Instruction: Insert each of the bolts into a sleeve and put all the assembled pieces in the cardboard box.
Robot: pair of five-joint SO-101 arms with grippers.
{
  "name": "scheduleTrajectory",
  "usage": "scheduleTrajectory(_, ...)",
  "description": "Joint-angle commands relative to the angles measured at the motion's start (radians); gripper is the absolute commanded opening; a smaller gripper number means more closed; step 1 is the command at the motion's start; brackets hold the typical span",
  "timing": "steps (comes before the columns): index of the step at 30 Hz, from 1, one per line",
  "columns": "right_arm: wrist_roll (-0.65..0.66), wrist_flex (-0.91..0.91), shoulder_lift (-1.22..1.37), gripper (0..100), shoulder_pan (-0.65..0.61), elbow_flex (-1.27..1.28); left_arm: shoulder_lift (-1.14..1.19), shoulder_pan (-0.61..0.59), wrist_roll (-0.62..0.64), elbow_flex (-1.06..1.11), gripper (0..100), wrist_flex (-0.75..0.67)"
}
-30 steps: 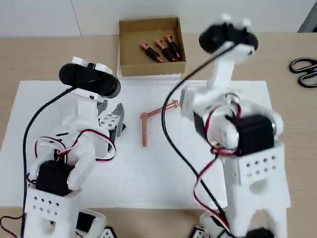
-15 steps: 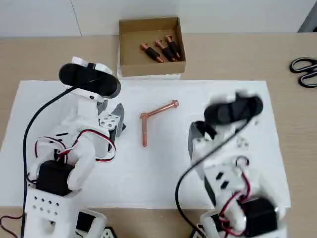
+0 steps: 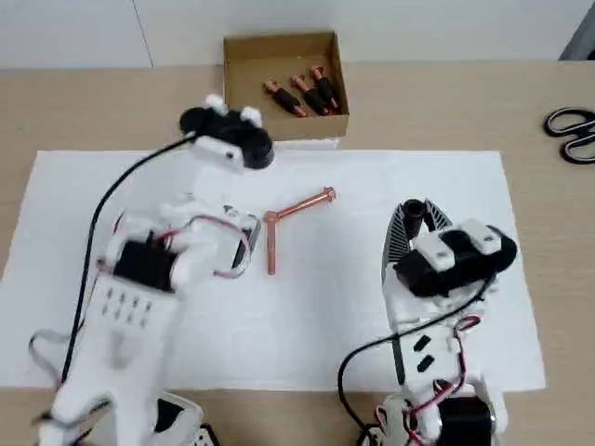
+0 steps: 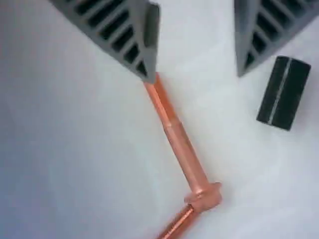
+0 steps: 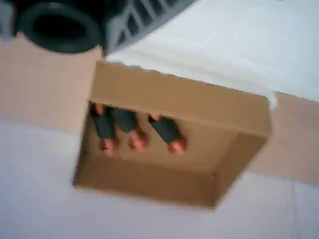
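– Across the bench (image 3: 93,102), what's biggest?
– That's the white sheet (image 3: 316,325). It covers the middle & stops short of the far and right edges.
– Arms?
– The left arm (image 3: 139,279) stands at the near edge, left side, leaning in twd bench ctr. The right arm (image 3: 437,307) stands at the near edge, right of ctr, folded back.
– Box?
– The cardboard box (image 3: 279,127) sits at the far edge, approx mid-length, just beyond the sheet. Three assembled pieces (image 3: 302,93) lie side by side in its right half.
– Anything on bare wood?
– Just the scissors (image 3: 572,130), by the right edge nr the far right corner, well apart from the rest.
– Bolts?
– Two, bare, on the sheet at bench ctr. The near bolt (image 3: 271,246) points its shaft at the near edge. The far bolt (image 3: 302,206) slants twd the far right corner. Its tip touches the near bolt's head, so they make a V.
– Left side grabbing?
– No. The left end effector (image 4: 195,72) is released, jaws wide, over the near bolt's shaft end. Can't tell if one tip touches it.
– Sleeves?
– A loose sleeve (image 4: 283,92), black, lies flat on the sheet just beside the other jaw tip, apart from the bolt. The held sleeve (image 5: 62,46) is clenched in the right end effector (image 3: 415,216), which points at the far edge.
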Motion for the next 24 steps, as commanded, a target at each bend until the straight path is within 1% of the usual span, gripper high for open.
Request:
scheduleTrajectory(1,0.003,-0.03,-0.008,0.5,0.007,0.026,0.167,0.002,0.0,-0.275,10,0.086)
scheduleTrajectory(3,0.003,-0.031,-0.008,0.5,0.004,0.046,0.265,0.005,-0.009,-0.398,10,0.14)
scheduleTrajectory(4,0.003,-0.031,-0.008,0.5,0.004,0.054,0.313,0.006,-0.037,-0.453,10,0.166)
scheduleTrajectory(10,0.006,-0.031,-0.008,0.5,0.007,0.101,0.609,0.049,-0.321,-0.737,10,0.311)
scheduleTrajectory(13,0.005,-0.031,-0.008,0.5,0.007,0.124,0.743,0.103,-0.407,-0.857,10,0.371)
scheduleTrajectory(16,0.003,-0.031,-0.008,0.5,0.007,0.144,0.862,0.138,-0.446,-0.946,10,0.384)
scheduleTrajectory(21,0.003,-0.027,-0.008,0.5,0.007,0.147,1.031,0.157,-0.531,-1.073,11,0.384)
scheduleTrajectory(24,0.003,-0.024,-0.008,0.5,0.007,0.147,1.122,0.167,-0.586,-1.145,16,0.381)
